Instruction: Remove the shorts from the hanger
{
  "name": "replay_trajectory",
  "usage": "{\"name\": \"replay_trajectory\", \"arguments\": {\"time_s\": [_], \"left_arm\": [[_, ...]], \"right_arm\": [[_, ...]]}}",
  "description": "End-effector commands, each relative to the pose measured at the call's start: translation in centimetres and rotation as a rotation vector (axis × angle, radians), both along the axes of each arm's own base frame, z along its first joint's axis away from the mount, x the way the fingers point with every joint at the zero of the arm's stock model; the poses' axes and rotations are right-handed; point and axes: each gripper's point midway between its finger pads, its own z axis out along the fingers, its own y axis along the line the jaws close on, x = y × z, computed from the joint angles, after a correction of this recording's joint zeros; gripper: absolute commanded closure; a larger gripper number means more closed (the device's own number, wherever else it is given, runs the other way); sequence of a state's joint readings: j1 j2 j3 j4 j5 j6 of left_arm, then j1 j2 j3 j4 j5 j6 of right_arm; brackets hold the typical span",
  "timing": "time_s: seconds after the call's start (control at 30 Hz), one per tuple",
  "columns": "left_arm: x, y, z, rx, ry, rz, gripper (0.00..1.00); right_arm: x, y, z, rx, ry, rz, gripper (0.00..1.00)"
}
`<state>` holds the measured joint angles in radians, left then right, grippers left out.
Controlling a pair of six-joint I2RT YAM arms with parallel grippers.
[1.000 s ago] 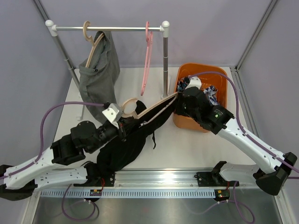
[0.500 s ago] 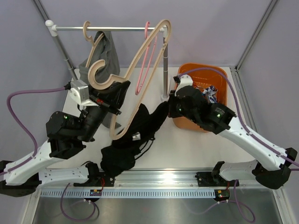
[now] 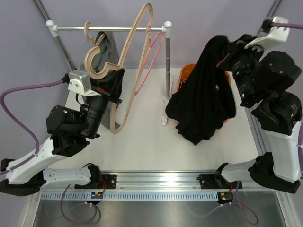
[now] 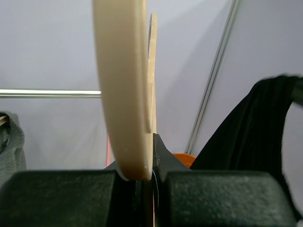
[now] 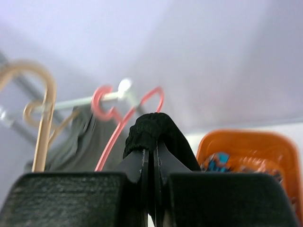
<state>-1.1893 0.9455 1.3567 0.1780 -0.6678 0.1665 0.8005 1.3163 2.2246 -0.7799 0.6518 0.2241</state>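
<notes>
**Table with clothes rail along its far side.**

- **Black shorts:** off their hanger. They hang in a long fold from the right gripper, whose jaws are clenched on the waistband high above the orange basket. Whether the hem touches the table cannot be told.
- **Grey shorts:** still draped on a wooden hanger hooked near the left end of the rail, so this pair is judged not yet done.
- **Printed shorts:** lying in the basket.
- **Cream hanger:** bare, raised and tilted across the rail, and pinched edge-on between the closed jaws of the left gripper.
- **Pink hanger:** bare, on the rail.

**Judged progress:** two of three pairs are freed. Dropping the black pair and freeing the grey pair remain.

**Room:** open table lies between the arms. The rail's right post stands just beside the black shorts, and the cream hanger crowds the grey shorts.
</notes>
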Motion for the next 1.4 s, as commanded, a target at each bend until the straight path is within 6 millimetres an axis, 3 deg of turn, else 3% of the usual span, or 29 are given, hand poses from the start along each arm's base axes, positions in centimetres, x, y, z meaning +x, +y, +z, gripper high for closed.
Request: {"name": "replay_trajectory", "arguments": {"time_s": [0.0, 0.03, 0.07, 0.23, 0.27, 0.3, 0.4, 0.53, 0.7, 0.77, 0.83, 0.87, 0.93, 0.97, 1.03, 1.07, 1.13, 1.17, 1.2, 1.23, 1.3, 1.33, 1.37], "left_arm": [[-0.3, 3.0, 0.4, -0.070, 0.003, 0.053, 1.00], [-0.4, 3.1, 0.0, -0.062, 0.006, 0.055, 1.00], [-0.3, 3.3, -0.4, -0.062, 0.012, 0.062, 1.00], [-0.3, 3.5, -2.4, -0.050, 0.038, 0.059, 1.00], [-0.3, 3.4, -2.6, -0.054, 0.045, 0.052, 1.00], [-0.4, 3.2, -2.9, -0.050, 0.049, 0.047, 1.00], [-0.3, 3.1, -4.2, -0.042, 0.070, 0.046, 1.00], [-0.2, 3.1, -5.8, -0.018, 0.097, 0.046, 1.00], [-0.1, 3.2, -7.4, 0.013, 0.106, 0.056, 1.00], [-0.2, 3.5, -7.4, 0.006, 0.103, 0.058, 1.00], [-0.2, 3.5, -7.7, 0.011, 0.099, 0.060, 1.00], [-0.2, 3.6, -7.7, 0.007, 0.100, 0.063, 1.00], [-0.2, 3.7, -8.1, 0.010, 0.104, 0.070, 1.00], [-0.1, 3.8, -8.3, 0.010, 0.109, 0.077, 1.00], [-0.2, 4.0, -8.6, 0.001, 0.111, 0.075, 1.00], [-0.2, 4.1, -8.6, -0.002, 0.111, 0.076, 1.00], [-0.2, 4.3, -8.7, -0.008, 0.117, 0.075, 1.00], [-0.2, 4.3, -8.9, -0.005, 0.124, 0.077, 1.00], [-0.3, 4.4, -8.9, -0.006, 0.125, 0.073, 1.00], [-0.4, 4.7, -8.9, -0.014, 0.126, 0.070, 1.00], [-0.5, 5.1, -8.9, -0.016, 0.131, 0.074, 1.00], [-0.5, 5.4, -9.0, -0.020, 0.136, 0.081, 1.00], [-0.6, 5.7, -8.9, -0.026, 0.139, 0.085, 1.00]], "right_arm": [[1.2, -5.2, 6.3, -0.003, -0.192, -0.269, 1.00], [1.7, -5.5, 7.8, 0.028, -0.243, -0.305, 1.00], [2.2, -6.4, 8.3, 0.003, -0.261, -0.354, 1.00], [6.3, -7.0, 10.8, 0.024, -0.335, -0.456, 1.00], [5.9, -7.7, 12.0, 0.041, -0.373, -0.465, 1.00], [8.0, -7.4, 11.3, 0.018, -0.363, -0.487, 1.00], [10.3, -8.4, 11.2, 0.022, -0.386, -0.541, 1.00], [12.6, -10.4, 10.3, 0.118, -0.384, -0.519, 1.00], [15.8, -10.4, 8.5, 0.185, -0.346, -0.449, 1.00], [17.5, -9.8, 5.5, 0.165, -0.247, -0.445, 1.00], [18.0, -9.4, 3.5, 0.147, -0.187, -0.427, 1.00], [20.1, -8.5, -0.9, 0.117, -0.083, -0.416, 1.00], [19.9, -8.0, -3.4, 0.105, -0.021, -0.387, 1.00], [21.1, -7.2, -7.8, 0.093, 0.079, -0.371, 1.00], [20.5, -6.5, -10.9, 0.077, 0.154, -0.327, 1.00], [20.8, -6.1, -15.1, 0.078, 0.250, -0.325, 1.00], [19.6, -5.8, -18.7, 0.081, 0.346, -0.308, 1.00], [18.9, -6.1, -23.3, 0.065, 0.448, -0.334, 1.00], [17.9, -6.0, -24.2, 0.081, 0.457, -0.321, 1.00], [16.7, -5.8, -29.1, 0.077, 0.550, -0.313, 1.00], [15.0, -6.1, -31.0, 0.108, 0.568, -0.316, 1.00], [13.8, -6.5, -34.4, 0.110, 0.633, -0.339, 1.00], [13.1, -6.6, -35.1, 0.120, 0.644, -0.343, 1.00]]}}
